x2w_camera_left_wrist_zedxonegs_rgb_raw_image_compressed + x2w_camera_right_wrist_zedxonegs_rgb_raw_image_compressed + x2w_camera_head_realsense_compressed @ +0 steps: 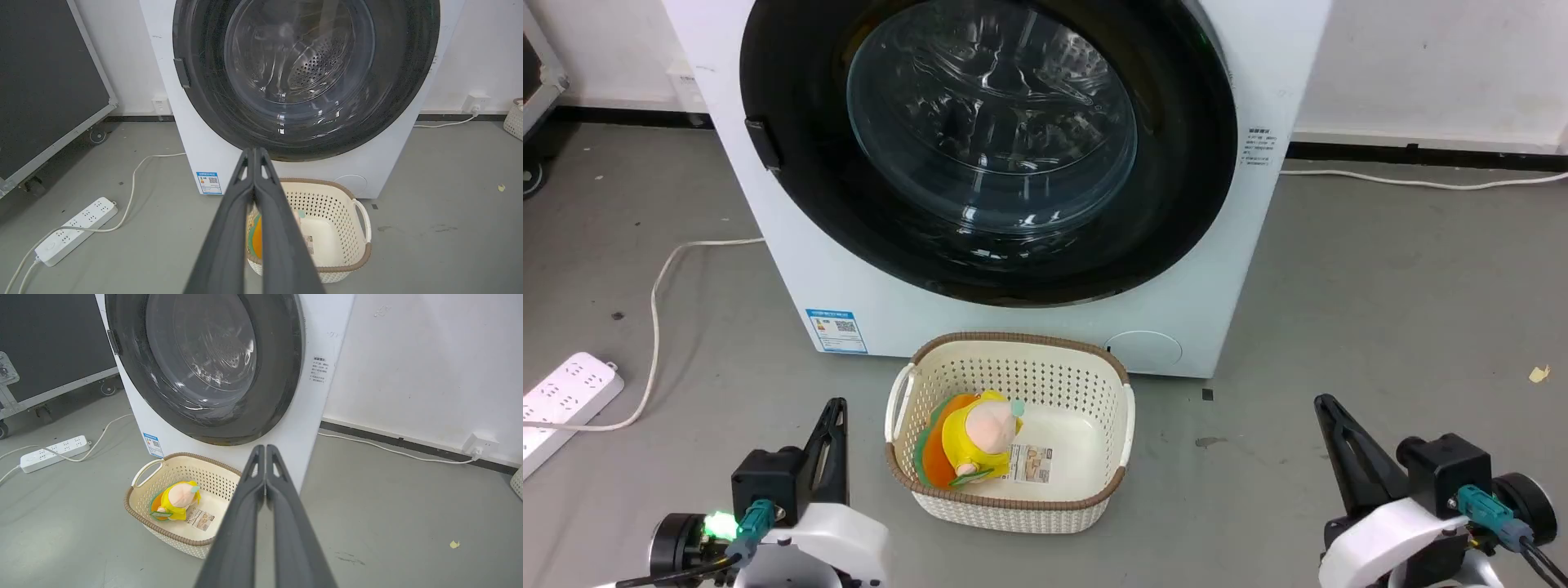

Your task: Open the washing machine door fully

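The left end effector [254,152] has its two dark fingers pressed flat together with nothing between them, and the right end effector [265,447] is pinched closed and empty in the same way. Both sit low over the grey floor [1380,286], fingers aimed toward the machine and well apart from it. Between them stands a cream perforated basket [1013,336] with a yellow and orange plush toy [980,433] inside, just in front of the white washing machine [792,269]. Above the basket's far rim, the washing machine door [792,204] lies closed, flush against the machine front, its black ring nearly reaching both side edges. A small dark tab [764,144] sits on its left rim. Left of the machine, a white cable [658,286] and power strip [564,400] lie on the floor. The floor to the right is open up to the wall [1437,65].
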